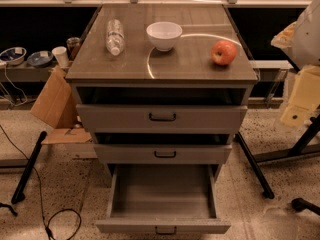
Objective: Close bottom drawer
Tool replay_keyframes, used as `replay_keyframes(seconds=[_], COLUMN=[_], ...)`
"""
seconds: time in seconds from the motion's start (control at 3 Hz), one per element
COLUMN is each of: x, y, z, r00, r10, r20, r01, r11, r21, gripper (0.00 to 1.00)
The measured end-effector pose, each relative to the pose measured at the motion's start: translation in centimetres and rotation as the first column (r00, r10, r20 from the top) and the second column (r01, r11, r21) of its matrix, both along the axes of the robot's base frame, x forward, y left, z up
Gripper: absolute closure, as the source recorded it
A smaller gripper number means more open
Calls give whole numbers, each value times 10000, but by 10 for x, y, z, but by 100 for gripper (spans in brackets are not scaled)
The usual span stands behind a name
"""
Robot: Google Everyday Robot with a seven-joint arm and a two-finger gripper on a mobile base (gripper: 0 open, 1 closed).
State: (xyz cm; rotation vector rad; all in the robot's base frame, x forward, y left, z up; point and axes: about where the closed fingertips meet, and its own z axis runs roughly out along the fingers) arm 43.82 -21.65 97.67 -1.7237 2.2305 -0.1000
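Observation:
The bottom drawer [162,227] of the grey cabinet [161,64] is pulled far out towards me. Its plain grey box [162,191] is empty, and its small black handle [165,230] sits at the lower edge of the view. The middle drawer [162,154] and the top drawer [161,117] stand only slightly out, with dark gaps above them. My gripper is partly in view. Only a white and pale yellow part of it shows at the right edge, away from the cabinet.
On the cabinet top lie a clear plastic bottle [114,36], a white bowl [164,35] and a red apple [223,52]. Cardboard [54,104] leans at the left. Black stand legs [254,166] and a cable [60,224] cross the floor beside the cabinet.

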Motion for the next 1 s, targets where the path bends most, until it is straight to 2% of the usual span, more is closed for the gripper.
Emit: replay_keyframes(seconds=[0.33,0.67,1.0], x=[0,3,17], y=[0,3,-4], z=[0,-6,-68], r00=[10000,9988,9987], r10=[2,452,514], r20=[1,197,-62], r01=[-2,-456,-505], r11=[10000,9988,9937], r21=[1,194,996], gripper=[0,0,0])
